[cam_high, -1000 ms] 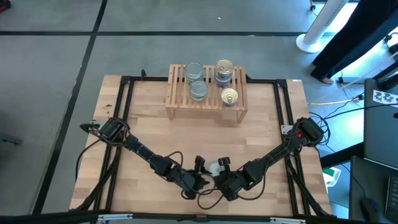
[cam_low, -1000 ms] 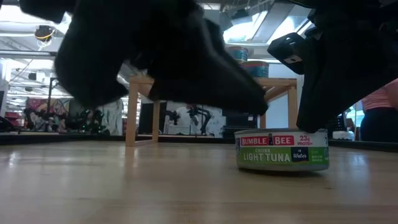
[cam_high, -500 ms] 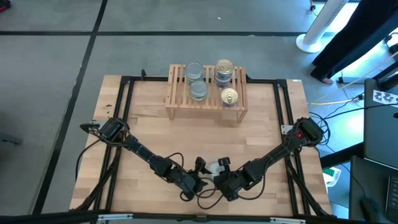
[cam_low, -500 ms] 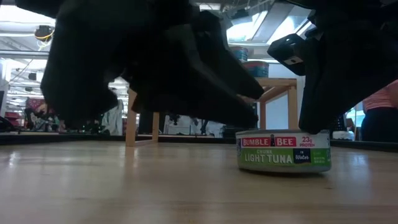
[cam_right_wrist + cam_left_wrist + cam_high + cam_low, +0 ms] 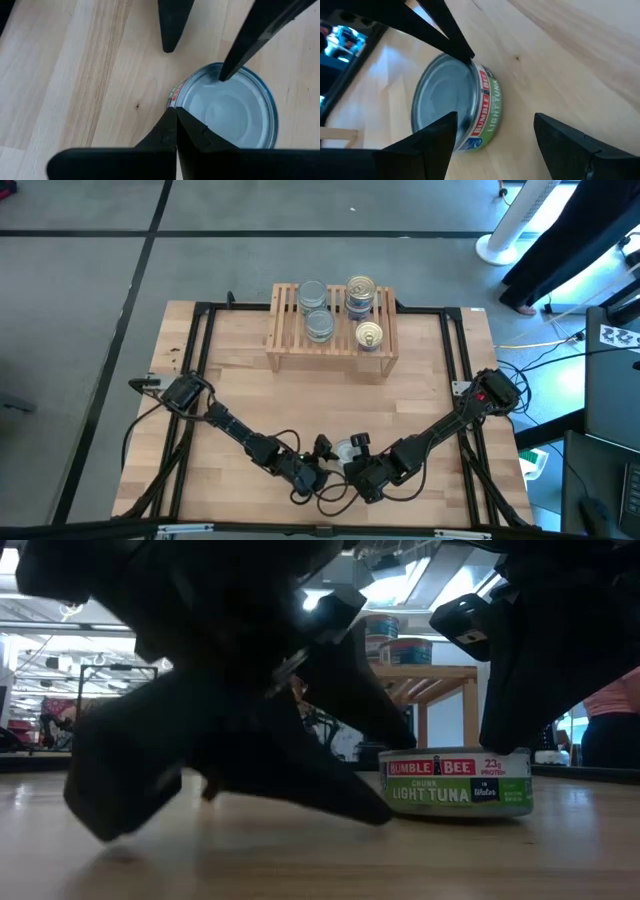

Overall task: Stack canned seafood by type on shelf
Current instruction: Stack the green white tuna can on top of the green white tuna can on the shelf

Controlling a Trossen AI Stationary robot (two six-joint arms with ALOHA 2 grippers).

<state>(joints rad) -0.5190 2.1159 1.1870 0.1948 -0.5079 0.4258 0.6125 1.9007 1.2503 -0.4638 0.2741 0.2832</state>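
Near edge of table [image 5: 240,395], centre: one tuna tin [image 5: 457,781] flat on the wood, silver-grey top up, label reads "Bumble Bee chunk light tuna in water". In the high view only a pale sliver of it shows between the two grippers.

Left gripper [image 5: 320,452] low beside the tin, fingers spread wide; in its wrist view the tin [image 5: 455,107] sits ahead of the gap, one finger [image 5: 427,145] covering part of its rim. Not gripping.

Right gripper [image 5: 176,135] directly above the tin, fingers pressed together to a single seam, holding nothing; it hides the tin's near rim. One left finger crosses the tin's far side.

Shelf [image 5: 331,350] at the far side, well apart. On its slats: silver-topped tins [image 5: 316,311] left, gold-topped tins [image 5: 364,308] right. Stack heights unreadable from above.

Low view mostly blocked by dark arm bodies.
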